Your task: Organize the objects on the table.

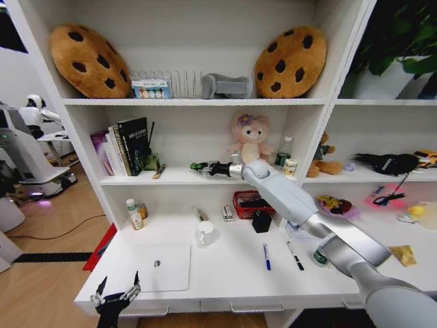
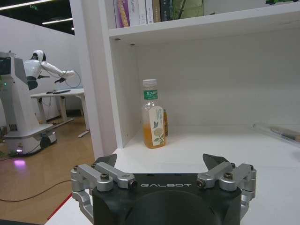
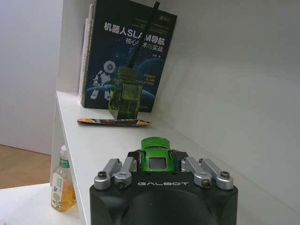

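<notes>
Gripping green toy car point(image 3: 156, 154) between right jaws.

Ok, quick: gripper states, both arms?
Left gripper: open, empty, low at the desk's front edge.
Right gripper: shut on the green toy car, over the middle shelf.

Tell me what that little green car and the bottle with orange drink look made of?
The green toy car, clamped in the right end effector over the shelf, looks like glossy painted plastic or metal; its shine doesn't settle which. The bottle looks like clear plastic, since the liquid shows through, with a white cap.
</notes>
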Tool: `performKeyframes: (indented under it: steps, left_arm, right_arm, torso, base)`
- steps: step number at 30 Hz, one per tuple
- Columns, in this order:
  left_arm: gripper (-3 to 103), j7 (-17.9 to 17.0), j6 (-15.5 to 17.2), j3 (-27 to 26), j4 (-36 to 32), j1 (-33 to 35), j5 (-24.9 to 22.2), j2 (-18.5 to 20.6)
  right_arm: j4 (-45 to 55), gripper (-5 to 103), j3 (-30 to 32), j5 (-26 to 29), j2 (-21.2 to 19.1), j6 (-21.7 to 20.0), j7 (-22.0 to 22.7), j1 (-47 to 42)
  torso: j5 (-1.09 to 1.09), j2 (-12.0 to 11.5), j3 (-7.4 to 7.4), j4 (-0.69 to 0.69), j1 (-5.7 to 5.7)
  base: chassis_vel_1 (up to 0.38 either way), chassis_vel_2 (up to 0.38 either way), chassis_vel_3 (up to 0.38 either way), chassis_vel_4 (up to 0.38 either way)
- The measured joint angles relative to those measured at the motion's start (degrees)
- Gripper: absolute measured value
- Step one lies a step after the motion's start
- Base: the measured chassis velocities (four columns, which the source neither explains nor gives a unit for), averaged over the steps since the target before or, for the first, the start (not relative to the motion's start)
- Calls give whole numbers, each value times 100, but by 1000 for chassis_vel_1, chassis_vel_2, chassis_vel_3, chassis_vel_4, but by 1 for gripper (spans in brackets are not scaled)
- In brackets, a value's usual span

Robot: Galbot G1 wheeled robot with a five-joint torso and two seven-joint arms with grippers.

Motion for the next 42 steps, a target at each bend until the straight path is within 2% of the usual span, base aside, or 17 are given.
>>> performKeyframes:
  steps: [11, 13, 15, 16, 17, 19, 20, 23, 25, 28, 30, 33, 36, 37, 39, 41, 42]
  left_arm:
    - [100, -43, -1, -4, 11, -32, -85, 73]
    - [100, -48, 2, -6, 11, -35, -96, 80]
    - [100, -56, 11, -7, 10, -35, -110, 88]
    - [100, -56, 12, -6, 9, -34, -111, 88]
    - [100, -59, 17, -7, 9, -33, -114, 90]
    - [100, -59, 17, -7, 8, -32, -114, 91]
    - [100, -67, 28, -16, -12, -31, -149, 97]
    - [100, -76, 40, -25, -23, -33, -170, 106]
    - [101, -86, 56, -65, -34, -46, -209, 130]
    - [100, -90, 63, -82, -35, -51, -228, 138]
    - [100, -97, 77, -95, -39, -58, -258, 170]
    - [100, -99, 88, -95, -44, -59, -263, 184]
    - [100, -113, 149, -93, -79, -72, -314, 245]
    - [100, -113, 149, -93, -79, -72, -314, 245]
    - [100, -121, 168, -92, -89, -71, -338, 303]
    - [100, -124, 183, -91, -107, -70, -365, 335]
    - [100, -124, 183, -91, -107, -70, -365, 335]
  right_arm:
    - [206, 33, 59, -61, -193, -205, 304, -111]
    - [220, 37, 70, -61, -193, -207, 353, -122]
    - [241, 48, 87, -49, -190, -215, 393, -130]
    - [243, 48, 88, -47, -190, -215, 394, -130]
    - [255, 59, 96, -40, -190, -219, 406, -130]
    - [260, 59, 98, -37, -190, -219, 410, -130]
    - [308, 71, 146, -16, -197, -203, 441, -147]
    - [388, 71, 205, 32, -211, -177, 514, -177]
    - [946, 87, 468, 286, -415, -347, 927, -310]
    - [1277, 92, 605, 395, -562, -450, 1183, -386]
    - [2315, 99, 1057, 765, -1022, -853, 1969, -714]
    - [2618, 99, 1176, 864, -1160, -903, 2123, -834]
    - [3955, 100, 1805, 1164, -1698, -982, 2769, -1573]
    - [3955, 100, 1805, 1164, -1698, -982, 2769, -1573]
    - [5048, 100, 2447, 1371, -2162, -896, 3555, -2679]
    - [5686, 100, 3046, 1374, -2440, -879, 3834, -3479]
    - [5686, 100, 3046, 1374, -2440, -879, 3834, -3479]
  torso:
    - [2, 1, 0, -3, 0]
    - [2, 0, 0, -1, 0]
    - [2, 0, 0, -1, 0]
    - [2, 0, 0, -1, 0]
    - [1, 1, 0, -1, 0]
    - [1, 1, 0, -1, 0]
    - [1, 1, 0, -1, 0]
    - [2, 0, 0, 0, 0]
    - [2, 0, 0, 1, 0]
    - [1, 1, 0, -1, 0]
    - [2, 1, -1, -2, 0]
    - [2, 0, -1, -4, 0]
    - [1, 1, -1, -1, 0]
    - [1, 1, -1, -1, 0]
    - [4, 1, -1, -2, -1]
    - [5, 1, -1, -2, 0]
    - [5, 1, -1, -2, 0]
  base:
    - [0, 0, 0, 0]
    - [0, 0, 0, 0]
    - [0, 0, 0, 0]
    - [0, 0, 0, 0]
    - [0, 0, 0, 0]
    - [0, 0, 0, 0]
    - [0, 0, 0, 0]
    - [0, 0, 0, 0]
    - [0, 0, 0, 0]
    - [0, 0, 0, 0]
    - [0, 0, 0, 0]
    - [0, 0, 0, 0]
    - [0, 0, 0, 0]
    - [0, 0, 0, 0]
    - [0, 0, 0, 0]
    - [0, 0, 0, 0]
    - [0, 0, 0, 0]
